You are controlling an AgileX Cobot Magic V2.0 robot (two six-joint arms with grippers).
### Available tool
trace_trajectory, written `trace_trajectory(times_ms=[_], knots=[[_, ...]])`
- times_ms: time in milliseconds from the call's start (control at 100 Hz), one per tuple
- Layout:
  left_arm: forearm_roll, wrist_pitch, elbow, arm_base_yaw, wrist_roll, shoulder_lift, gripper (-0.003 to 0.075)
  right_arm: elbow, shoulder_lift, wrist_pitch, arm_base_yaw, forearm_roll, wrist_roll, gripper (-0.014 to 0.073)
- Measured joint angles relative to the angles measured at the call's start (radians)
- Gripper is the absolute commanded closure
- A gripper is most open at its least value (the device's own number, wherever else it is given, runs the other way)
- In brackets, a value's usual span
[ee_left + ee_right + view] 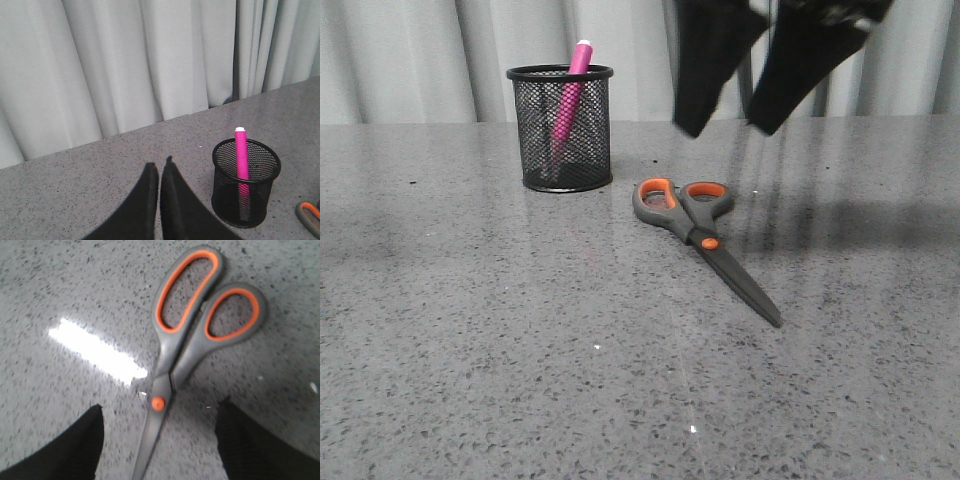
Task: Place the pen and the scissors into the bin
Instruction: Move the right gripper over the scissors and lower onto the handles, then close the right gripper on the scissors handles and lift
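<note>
Hovering wide open and empty, the right end effector (725, 128) sits directly above the scissors (701, 235), which lie flat on the bench (470, 330) just beside the bin (561, 128), blades running away from it toward the camera.

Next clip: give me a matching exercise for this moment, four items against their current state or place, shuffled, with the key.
Items:
1. pen
2. scissors
3. left gripper
4. right gripper

States:
A. fingers spread wide, above the pivot screw
B. lying flat on the table, blades closed
C. standing tilted inside the bin
D. fingers pressed together, holding nothing

Pairs: 1-C, 2-B, 3-D, 4-A
</note>
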State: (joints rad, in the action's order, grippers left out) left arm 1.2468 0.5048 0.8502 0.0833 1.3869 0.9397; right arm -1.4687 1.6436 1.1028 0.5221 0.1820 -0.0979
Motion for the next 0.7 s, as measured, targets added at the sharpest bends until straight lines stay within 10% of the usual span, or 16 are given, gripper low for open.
trace_trajectory(times_ms=[700], knots=[[0.008,-0.027,-0.002,0.000,0.000,0.000,0.0739,-0.026,0.194,-0.071,0.016,-0.067,0.120,0.0162]])
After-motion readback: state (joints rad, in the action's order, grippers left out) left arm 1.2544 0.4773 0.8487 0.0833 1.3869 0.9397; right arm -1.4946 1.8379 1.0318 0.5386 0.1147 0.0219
